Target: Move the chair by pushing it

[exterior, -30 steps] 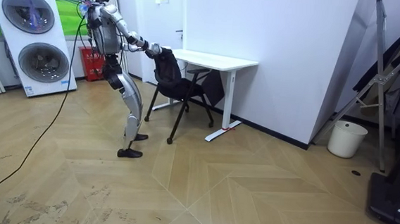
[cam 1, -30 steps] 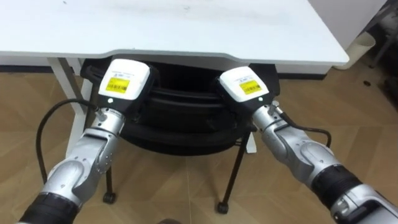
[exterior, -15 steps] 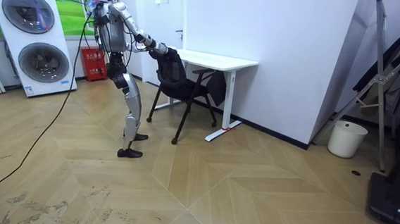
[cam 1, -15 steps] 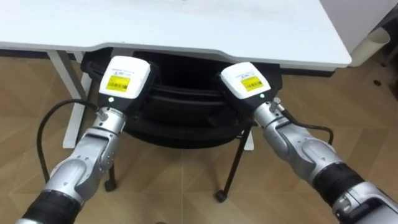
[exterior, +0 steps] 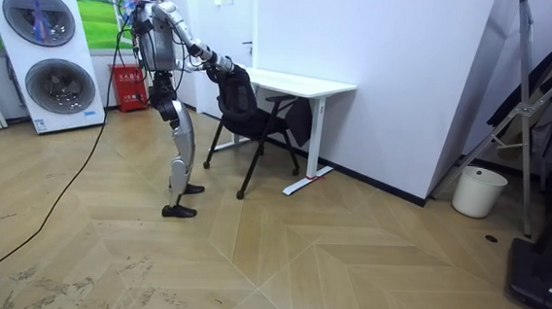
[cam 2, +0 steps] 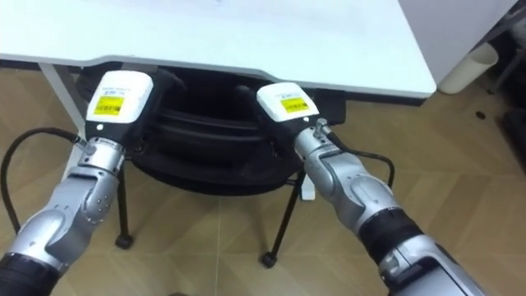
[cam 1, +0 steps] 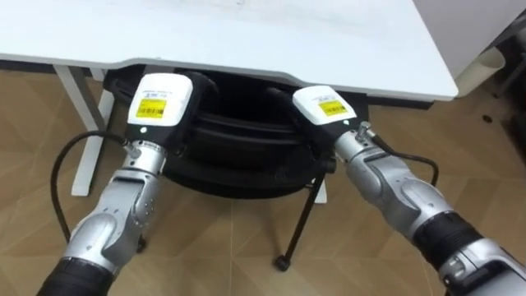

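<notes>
A black chair (cam 1: pixel 238 152) stands pushed partly under the white table (cam 1: pixel 246 33), its backrest toward me. My left hand (cam 1: pixel 160 100) rests at the left end of the backrest's top. My right hand (cam 1: pixel 325 105) rests at the right end. Both hands' dark fingers reach forward over the top rail, loosened and not clamped round it. In the room view I stand on the wooden floor behind the chair (exterior: pixel 245 109), leaning forward with both arms stretched out to its back, in front of the table (exterior: pixel 300 82).
The table's white leg (cam 1: pixel 82 123) stands left of the chair. A white bin (exterior: pixel 478 191) sits by the wall on the room view's right, beside a metal rack (exterior: pixel 542 115). Two stacked washing machines (exterior: pixel 44 56) and a red crate (exterior: pixel 130 86) stand behind me.
The chair has rolled further under the table, and I have leaned after it. Both hands' fingers have uncurled from the backrest's top.
</notes>
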Motion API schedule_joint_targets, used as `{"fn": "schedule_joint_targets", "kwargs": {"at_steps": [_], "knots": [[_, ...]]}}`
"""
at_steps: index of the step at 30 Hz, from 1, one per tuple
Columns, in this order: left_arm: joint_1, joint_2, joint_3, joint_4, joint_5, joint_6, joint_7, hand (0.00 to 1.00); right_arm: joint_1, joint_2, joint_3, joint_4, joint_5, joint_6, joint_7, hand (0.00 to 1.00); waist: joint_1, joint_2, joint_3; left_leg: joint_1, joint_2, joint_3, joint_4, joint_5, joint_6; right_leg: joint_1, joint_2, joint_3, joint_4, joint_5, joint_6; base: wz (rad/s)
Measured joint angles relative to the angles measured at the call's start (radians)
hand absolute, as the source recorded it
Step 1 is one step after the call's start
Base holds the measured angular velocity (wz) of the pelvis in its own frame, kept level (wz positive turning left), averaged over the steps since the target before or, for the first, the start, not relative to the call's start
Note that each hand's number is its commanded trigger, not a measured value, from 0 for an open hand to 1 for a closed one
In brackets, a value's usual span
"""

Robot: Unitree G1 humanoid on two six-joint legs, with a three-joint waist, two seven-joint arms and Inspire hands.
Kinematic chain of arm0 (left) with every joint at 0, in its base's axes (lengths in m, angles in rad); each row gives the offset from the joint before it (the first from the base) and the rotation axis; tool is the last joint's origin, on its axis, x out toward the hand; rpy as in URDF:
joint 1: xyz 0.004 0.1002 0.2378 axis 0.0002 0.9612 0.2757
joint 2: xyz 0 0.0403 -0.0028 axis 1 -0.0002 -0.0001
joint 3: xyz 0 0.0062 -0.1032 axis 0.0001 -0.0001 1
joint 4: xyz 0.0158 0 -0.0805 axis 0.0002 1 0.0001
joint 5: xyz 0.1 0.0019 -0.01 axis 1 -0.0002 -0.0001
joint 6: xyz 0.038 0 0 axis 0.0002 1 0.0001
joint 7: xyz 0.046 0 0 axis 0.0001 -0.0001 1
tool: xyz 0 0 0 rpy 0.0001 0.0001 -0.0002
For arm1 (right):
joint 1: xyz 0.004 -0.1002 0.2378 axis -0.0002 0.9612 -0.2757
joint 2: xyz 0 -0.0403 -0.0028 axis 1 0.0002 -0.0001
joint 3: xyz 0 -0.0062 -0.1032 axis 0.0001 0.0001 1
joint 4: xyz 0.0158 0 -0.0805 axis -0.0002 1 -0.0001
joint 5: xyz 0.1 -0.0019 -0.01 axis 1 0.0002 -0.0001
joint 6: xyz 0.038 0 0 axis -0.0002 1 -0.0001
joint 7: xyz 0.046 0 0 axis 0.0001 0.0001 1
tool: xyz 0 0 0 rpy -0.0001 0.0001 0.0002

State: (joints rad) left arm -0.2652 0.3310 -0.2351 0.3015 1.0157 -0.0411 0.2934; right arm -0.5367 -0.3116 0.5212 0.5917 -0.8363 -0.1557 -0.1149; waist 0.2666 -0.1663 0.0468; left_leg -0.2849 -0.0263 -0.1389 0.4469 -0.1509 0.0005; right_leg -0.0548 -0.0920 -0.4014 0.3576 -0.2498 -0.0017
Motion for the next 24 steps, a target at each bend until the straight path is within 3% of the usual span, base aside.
{"fn": "schedule_joint_targets", "kwargs": {"at_steps": [3, 5, 6, 8, 9, 10, 11, 12, 13, 14, 15, 16, 17, 20, 22, 23, 24], "knots": [[0.000, 0.089, 0.006, -0.098, 0.005, 0.004, -0.072, 0.00, 0.002, -0.111, -0.041, -0.159, 0.007, -0.048, 0.008, 0.00, -0.017, 0.002, -0.0008, 0.000, 0.016, 0.001, 0.001, 0.000, 0.000, 0.024, 0.034, 0.002, -0.057, 0.038, -0.004, -0.05], [0.001, 0.184, 0.019, -0.167, 0.047, -0.024, -0.091, 0.00, 0.026, -0.240, -0.104, -0.303, 0.026, -0.097, 0.005, 0.00, -0.027, 0.009, -0.0011, 0.006, 0.017, -0.015, 0.007, 0.002, 0.000, 0.066, 0.054, -0.014, -0.121, 0.071, -0.003, 0.14], [0.001, 0.207, 0.027, -0.176, 0.048, -0.026, -0.099, 0.00, 0.031, -0.266, -0.143, -0.338, 0.050, -0.100, -0.012, 0.00, -0.027, 0.012, 0.0003, 0.011, 0.017, -0.018, 0.007, 0.002, 0.001, 0.076, 0.057, -0.015, -0.132, 0.077, -0.002, 0.08], [0.001, 0.292, 0.046, -0.206, 0.048, -0.066, -0.109, 0.00, 0.028, -0.329, -0.406, -0.430, 0.115, -0.084, -0.153, 0.00, -0.021, 0.022, 0.0000, 0.010, 0.011, -0.028, 0.008, -0.004, 0.002, 0.079, 0.057, -0.015, -0.140, 0.082, 0.001, 0.00], [0.002, 0.302, 0.050, -0.213, 0.049, -0.090, -0.109, 0.00, 0.028, -0.345, -0.479, -0.451, 0.122, -0.073, -0.194, 0.00, -0.012, 0.026, -0.0013, 0.010, 0.010, -0.029, 0.010, -0.007, 0.003, 0.078, 0.055, -0.013, -0.139, 0.080, 0.004, 0.00], [0.020, 0.316, 0.110, -0.285, 0.047, -0.131, -0.108, 0.00, 0.030, -0.383, -0.610, -0.487, 0.139, -0.053, -0.278, 0.00, 0.009, 0.034, -0.0045, 0.011, 0.007, -0.032, 0.011, -0.010, 0.006, 0.079, 0.052, -0.011, -0.141, 0.078, 0.008, 0.00], [0.041, 0.316, 0.220, -0.383, 0.026, -0.160, -0.053, 0.00, 0.038, -0.417, -0.701, -0.523, 0.159, -0.043, -0.360, 0.00, 0.011, 0.040, -0.0117, 0.020, 0.002, -0.031, 0.009, -0.013, 0.010, 0.080, 0.045, -0.011, -0.144, 0.074, 0.014, 0.04], [0.046, 0.314, 0.280, -0.420, -0.004, -0.164, 0.000, 0.00, 0.042, -0.429, -0.728, -0.540, 0.167, -0.044, -0.400, 0.00, 0.003, 0.048, -0.0170, 0.027, -0.001, -0.031, 0.006, -0.014, 0.012, 0.086, 0.040, -0.012, -0.145, 0.072, 0.018, 0.08], [0.056, 0.304, 0.407, -0.479, -0.073, -0.165, 0.117, 0.00, 0.055, -0.435, -0.767, -0.581, 0.176, -0.054, -0.455, 0.00, -0.028, 0.058, -0.0446, 0.041, -0.006, -0.023, -0.004, -0.014, 0.018, 0.095, 0.030, -0.007, -0.144, 0.067, 0.026, -0.08], [0.074, 0.287, 0.548, -0.530, -0.146, -0.167, 0.233, 0.00, 0.091, -0.435, -0.801, -0.641, 0.201, -0.074, -0.501, 0.00, -0.055, 0.064, -0.0585, 0.079, -0.012, -0.002, -0.026, -0.015, 0.025, 0.118, 0.018, 0.012, -0.138, 0.061, 0.034, -0.18], [0.093, 0.279, 0.614, -0.538, -0.170, -0.171, 0.288, 0.00, 0.115, -0.435, -0.815, -0.666, 0.210, -0.086, -0.522, 0.00, -0.071, 0.070, -0.0616, 0.107, -0.019, 0.001, -0.046, -0.013, 0.028, 0.136, 0.011, 0.019, -0.140, 0.060, 0.037, -0.28], [0.132, 0.266, 0.726, -0.539, -0.223, -0.179, 0.371, 0.00, 0.168, -0.435, -0.842, -0.708, 0.238, -0.097, -0.551, 0.00, -0.102, 0.081, -0.0673, 0.159, -0.030, 0.016, -0.086, -0.007, 0.038, 0.168, -0.008, 0.023, -0.142, 0.053, 0.048, -0.30], [0.186, 0.251, 0.818, -0.536, -0.274, -0.179, 0.428, 0.00, 0.219, -0.436, -0.874, -0.750, 0.277, -0.098, -0.571, 0.00, -0.124, 0.087, -0.0708, 0.198, -0.039, 0.030, -0.114, -0.006, 0.041, 0.187, -0.020, 0.040, -0.138, 0.042, 0.056, -0.28], [0.327, 0.209, 0.967, -0.512, -0.363, -0.181, 0.529, 0.00, 0.294, -0.436, -1.018, -0.769, 0.349, -0.102, -0.655, 0.00, -0.168, 0.101, -0.0688, 0.234, -0.038, 0.061, -0.141, -0.007, 0.041, 0.183, -0.031, 0.070, -0.116, 0.017, 0.059, -0.30], [0.399, 0.202, 1.040, -0.467, -0.430, -0.189, 0.578, 0.00, 0.310, -0.438, -1.095, -0.764, 0.400, -0.104, -0.706, 0.00, -0.199, 0.103, -0.0679, 0.234, -0.034, 0.073, -0.147, -0.007, 0.036, 0.176, -0.026, 0.074, -0.116, 0.012, 0.052, -0.14], [0.439, 0.191, 1.073, -0.439, -0.494, -0.187, 0.603, 0.00, 0.330, -0.446, -1.149, -0.763, 0.437, -0.104, -0.742, 0.00, -0.216, 0.109, -0.0616, 0.234, -0.031, 0.073, -0.148, -0.009, 0.032, 0.175, -0.022, 0.075, -0.118, 0.011, 0.050, -0.07], [0.456, 0.184, 1.082, -0.428, -0.530, -0.185, 0.617, 0.00, 0.347, -0.449, -1.175, -0.763, 0.458, -0.103, -0.763, 0.00, -0.222, 0.092, -0.0618, 0.234, -0.030, 0.074, -0.148, -0.010, 0.031, 0.175, -0.021, 0.075, -0.120, 0.011, 0.049, 0.00]]}}
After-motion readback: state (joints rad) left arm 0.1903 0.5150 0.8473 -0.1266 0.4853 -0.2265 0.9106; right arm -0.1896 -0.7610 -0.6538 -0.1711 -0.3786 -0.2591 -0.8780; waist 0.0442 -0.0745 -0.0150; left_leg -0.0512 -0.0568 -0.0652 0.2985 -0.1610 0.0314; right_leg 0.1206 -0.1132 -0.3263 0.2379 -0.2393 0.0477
